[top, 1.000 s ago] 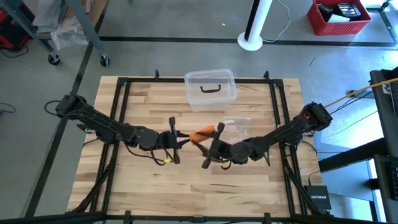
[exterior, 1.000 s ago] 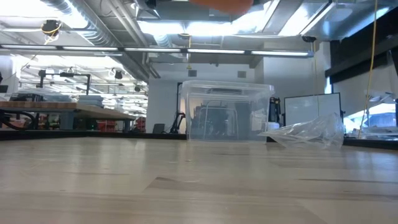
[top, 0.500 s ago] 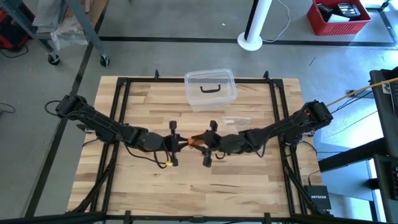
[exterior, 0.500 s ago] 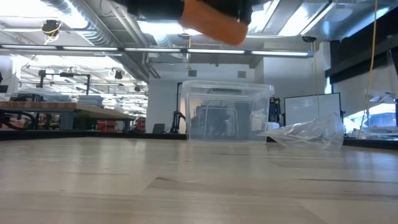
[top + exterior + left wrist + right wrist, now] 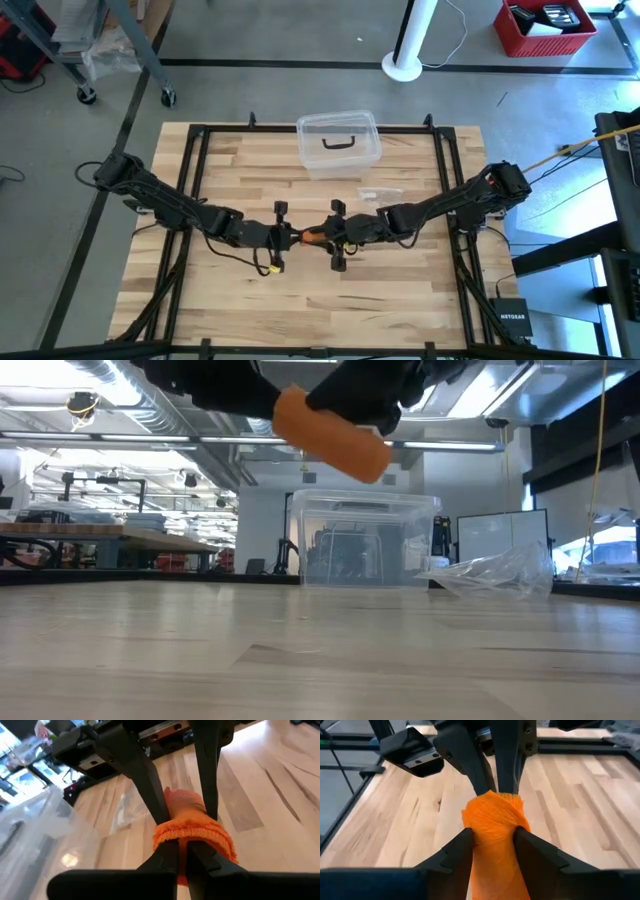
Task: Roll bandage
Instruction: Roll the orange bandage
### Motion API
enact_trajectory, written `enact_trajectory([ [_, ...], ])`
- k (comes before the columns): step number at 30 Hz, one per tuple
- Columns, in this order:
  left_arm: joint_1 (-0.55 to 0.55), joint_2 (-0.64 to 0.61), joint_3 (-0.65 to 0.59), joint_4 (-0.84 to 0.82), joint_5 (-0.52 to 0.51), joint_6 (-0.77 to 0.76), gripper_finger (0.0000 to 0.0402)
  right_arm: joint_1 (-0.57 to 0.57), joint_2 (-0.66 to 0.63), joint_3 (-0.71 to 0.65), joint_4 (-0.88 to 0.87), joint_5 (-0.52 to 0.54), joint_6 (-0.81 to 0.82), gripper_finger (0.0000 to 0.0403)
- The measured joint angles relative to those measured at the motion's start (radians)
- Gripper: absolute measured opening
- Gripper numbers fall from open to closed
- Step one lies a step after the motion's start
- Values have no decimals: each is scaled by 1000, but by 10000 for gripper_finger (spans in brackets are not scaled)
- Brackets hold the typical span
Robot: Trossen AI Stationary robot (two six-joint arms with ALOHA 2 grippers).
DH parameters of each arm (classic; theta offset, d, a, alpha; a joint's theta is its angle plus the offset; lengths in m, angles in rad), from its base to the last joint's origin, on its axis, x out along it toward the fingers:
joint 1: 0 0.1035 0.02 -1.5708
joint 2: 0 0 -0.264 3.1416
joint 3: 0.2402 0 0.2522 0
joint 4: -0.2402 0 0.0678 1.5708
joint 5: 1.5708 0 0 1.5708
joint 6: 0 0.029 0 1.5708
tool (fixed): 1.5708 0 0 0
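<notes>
Right there, mid-table, both sets of jaws were clamped on the bandage (image 5: 315, 237): the left gripper (image 5: 186, 851) pinched nearly together on one end of the orange roll, the right gripper (image 5: 492, 842) closed around the other end, its fingers (image 5: 459, 851) pressing the sides. The roll hung tilted in the air, clear above the wooden table (image 5: 390, 300). Behind it stood the clear plastic box (image 5: 338, 143), and a crumpled clear wrapper (image 5: 495, 574) lay just beside that box.

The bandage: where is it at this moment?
In the high view the bandage is held above mid-table, gripped between the left gripper and right gripper, nearer than the clear box.
</notes>
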Motion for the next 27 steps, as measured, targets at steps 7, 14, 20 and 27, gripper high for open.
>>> enact_trajectory([
  [7,3,84,5,8,-10,-135,4,-6,12,-5,-34,-7,4,150],
  [14,0,200,5,58,-2,-153,4,-13,85,-3,-78,-113,5,150],
  [20,-5,278,5,82,-10,-226,4,-12,110,-3,-88,-116,7,150],
  [27,-2,296,5,79,-9,-299,4,-24,110,-2,-78,-118,10,150],
])
